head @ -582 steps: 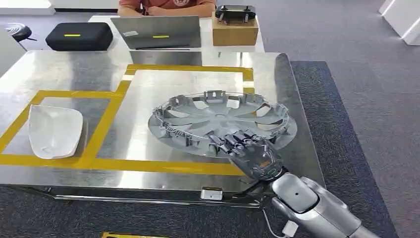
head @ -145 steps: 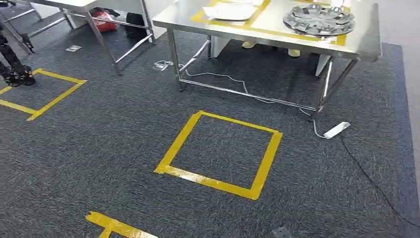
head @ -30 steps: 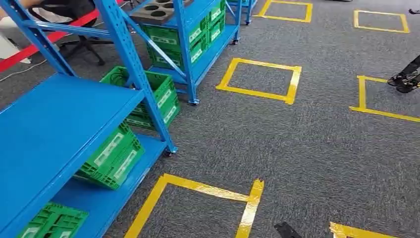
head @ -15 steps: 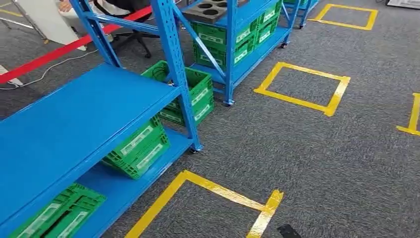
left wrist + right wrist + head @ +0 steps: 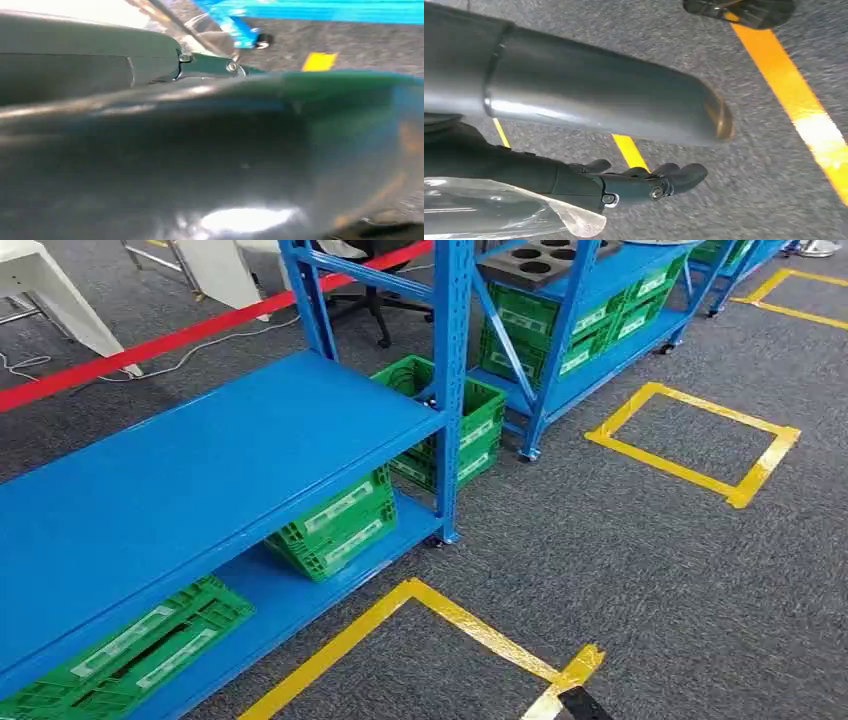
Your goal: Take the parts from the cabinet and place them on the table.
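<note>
Looking down from the head view, you face a blue shelving rack (image 5: pixel 230 455) at nine o'clock, its long axis running from seven o'clock up toward one o'clock. Its wide upper shelf is bare. Green crates (image 5: pixel 335 525) sit on the lower shelf, each with pale label strips too small to read. A second blue rack (image 5: pixel 590 300) at one o'clock carries a dark tray with round holes (image 5: pixel 540 258). Yellow tape squares (image 5: pixel 695 440) mark the grey carpet (image 5: pixel 650 580).

Your right wrist view adds the right hand (image 5: pixel 644 182) hanging over carpet and yellow tape, fingers loosely curled, holding nothing. Your left wrist view is blurred; you cannot tell how the left hand lies.
</note>
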Robot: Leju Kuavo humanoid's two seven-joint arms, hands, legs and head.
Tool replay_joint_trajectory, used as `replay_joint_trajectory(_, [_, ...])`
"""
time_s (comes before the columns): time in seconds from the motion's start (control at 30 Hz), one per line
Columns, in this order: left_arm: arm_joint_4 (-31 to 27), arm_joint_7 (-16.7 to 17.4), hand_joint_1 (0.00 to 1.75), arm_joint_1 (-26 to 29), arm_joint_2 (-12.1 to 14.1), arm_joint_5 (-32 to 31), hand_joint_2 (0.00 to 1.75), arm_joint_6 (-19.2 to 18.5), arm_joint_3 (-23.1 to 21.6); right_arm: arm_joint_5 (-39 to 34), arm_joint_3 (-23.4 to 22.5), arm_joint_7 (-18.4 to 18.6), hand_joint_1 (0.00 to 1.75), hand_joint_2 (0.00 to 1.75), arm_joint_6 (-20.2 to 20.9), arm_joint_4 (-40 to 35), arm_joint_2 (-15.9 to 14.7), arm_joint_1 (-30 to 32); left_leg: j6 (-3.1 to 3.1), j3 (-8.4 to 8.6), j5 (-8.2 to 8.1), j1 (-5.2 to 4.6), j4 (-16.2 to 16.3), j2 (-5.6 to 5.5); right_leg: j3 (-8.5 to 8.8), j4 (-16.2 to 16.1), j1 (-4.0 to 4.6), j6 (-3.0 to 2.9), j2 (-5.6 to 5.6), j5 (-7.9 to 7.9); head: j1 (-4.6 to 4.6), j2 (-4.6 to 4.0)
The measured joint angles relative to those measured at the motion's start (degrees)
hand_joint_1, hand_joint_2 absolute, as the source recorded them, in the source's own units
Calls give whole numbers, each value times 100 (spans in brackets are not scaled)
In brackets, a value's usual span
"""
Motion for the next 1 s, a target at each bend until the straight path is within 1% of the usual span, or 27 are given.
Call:
replay_joint_trajectory(0.03, [9,-4,0,21,-15,0,0,0,-2,-2,0,-7,0,0,-11,-9,0,-6,4,30,34,35,-49,-46,-40,80,-34,23,285,-75,15,-2])
replay_joint_trajectory(0.07, [15,-9,0,8,-9,2,0,15,2,-4,-2,-17,0,0,-28,-9,0,-9,33,22,50,58,-58,-109,-177,371,-48,36,627,-250,33,0])
replay_joint_trajectory(0.1, [26,-9,0,-19,-11,0,0,17,2,-9,-2,-15,0,0,-28,-9,0,4,38,6,52,69,-58,-198,-408,847,-71,64,800,-464,55,0])
replay_joint_trajectory(0.13, [33,-9,0,-40,-18,0,0,15,0,-13,-2,-15,0,0,-28,-9,0,16,41,6,51,67,-58,-273,-634,1290,-94,83,858,-634,61,0])
replay_joint_trajectory(0.17, [35,-13,0,-40,-33,0,0,15,-7,-15,-2,-4,0,0,-28,-7,0,31,41,6,50,67,-51,-365,-838,1640,-96,103,877,-718,52,0])
replay_joint_trajectory(0.2, [42,-13,0,-37,-35,2,0,15,-7,-15,-2,0,0,0,-33,-7,0,58,40,10,50,68,-44,-451,-922,1723,-97,114,879,-651,63,0])
replay_joint_trajectory(0.23, [52,-13,0,-27,-37,2,0,15,-7,-15,-2,0,0,0,-59,-7,0,74,33,16,45,73,-36,-535,-887,1552,-100,122,883,-454,61,0])
replay_joint_trajectory(0.27, [57,-13,0,-23,-37,9,0,17,-7,-15,-2,0,0,0,-92,-7,0,77,18,21,36,83,-19,-623,-735,1139,-110,136,904,-155,63,0])
replay_joint_trajectory(0.3, [57,-13,0,-20,-37,22,0,26,-7,-15,-4,0,0,0,-129,-9,0,74,-16,24,13,100,20,-709,-486,548,-134,148,990,180,61,0])
replay_joint_trajectory(0.33, [57,-13,0,-21,-39,28,0,37,-7,-17,-7,0,0,0,-142,-9,2,72,-59,16,-15,114,59,-773,-310,197,-162,158,1202,226,59,0])
replay_joint_trajectory(0.37, [57,-13,0,-36,-29,42,0,46,-7,-24,-7,0,0,0,-149,-7,31,85,-103,-29,-34,86,110,-840,-259,94,-170,156,1440,126,85,-2])
replay_joint_trajectory(0.4, [57,-13,0,-33,-29,44,0,52,-9,-31,-9,-2,0,0,-170,-9,31,75,-124,-59,-24,93,126,-894,-239,113,-165,77,1385,121,83,0])
replay_joint_trajectory(0.47, [57,-13,0,3,-31,46,0,61,-13,-35,-9,0,0,0,-173,-9,41,73,-181,-84,12,124,101,-1013,-208,121,-132,5,1265,120,59,0])
replay_joint_trajectory(0.5, [59,-13,0,25,-16,48,0,63,-11,-35,-9,0,0,0,-173,-9,78,76,-206,-102,11,116,111,-1084,-198,95,-176,-43,1182,143,65,0])
replay_joint_trajectory(0.53, [59,-13,0,38,-13,52,0,68,-15,-35,-11,0,0,0,-175,-9,85,65,-229,-120,-48,98,179,-897,-187,85,-178,-85,1107,152,54,-2])
replay_joint_trajectory(0.57, [59,-13,0,38,-22,52,0,68,-17,-35,-15,-2,0,0,-184,-9,79,67,-261,-223,-197,85,390,-590,-184,83,-176,-137,1043,140,-7,0])
replay_joint_trajectory(0.6, [57,-13,0,22,-20,52,0,70,-17,-37,-15,-9,0,0,-188,-9,79,78,-289,-390,-393,102,742,-422,-181,83,-159,-156,955,130,-42,-2])
replay_joint_trajectory(0.63, [59,-24,0,-4,-18,46,0,85,-18,-44,-15,-11,0,0,-186,-9,79,101,-310,-617,-616,114,1222,-319,-175,83,-145,-170,856,121,-40,0])
replay_joint_trajectory(0.67, [59,-37,0,-19,-20,33,0,105,-17,-50,-15,-13,0,0,-186,-9,79,121,-324,-828,-770,121,1649,-282,-171,83,-136,-182,745,107,-37,-2])
replay_joint_trajectory(0.7, [59,-57,0,-21,-20,28,0,122,-17,-55,-18,-17,0,0,-186,-9,79,125,-327,-934,-789,129,1861,-275,-166,84,-129,-189,658,92,-42,-2])
replay_joint_trajectory(0.73, [61,-83,0,-13,-20,15,0,157,-17,-55,-26,-26,0,0,-168,-9,79,118,-318,-897,-656,134,1787,-272,-151,84,-121,-189,577,78,-40,-2])
replay_joint_trajectory(0.77, [63,-118,0,-1,-18,11,0,179,-17,-46,-33,-39,0,0,-105,-9,79,104,-296,-766,-447,133,1512,-263,-133,84,-110,-187,519,63,-44,0])
replay_joint_trajectory(0.8, [66,-138,0,0,-15,9,0,181,-17,-39,-33,-59,0,0,-52,-9,74,95,-248,-532,-178,119,1042,-215,-99,84,-97,-180,453,41,-42,-2])
replay_joint_trajectory(0.83, [70,-146,0,-6,-13,2,0,181,-17,-39,-33,-87,0,0,-2,-9,66,90,-173,-283,55,84,547,-63,-63,82,-85,-171,392,18,-40,-2])
replay_joint_trajectory(0.87, [76,-153,0,-28,9,0,0,184,-17,-53,-35,-105,0,0,4,-9,61,93,-86,-122,-8,12,278,307,-109,63,-89,-152,322,-6,-29,-2])
replay_joint_trajectory(0.9, [81,-153,0,-52,2,0,0,186,-17,-85,-46,-122,0,0,-13,-9,53,91,-56,-89,-39,-46,147,384,-19,76,-47,-101,248,-42,-54,-2])
replay_joint_trajectory(1.0, [107,-162,0,-51,2,0,0,192,-15,-101,-63,-120,0,0,-133,-9,68,81,-16,-127,-24,-52,115,127,48,1,-50,-37,6,-37,-48,-2])
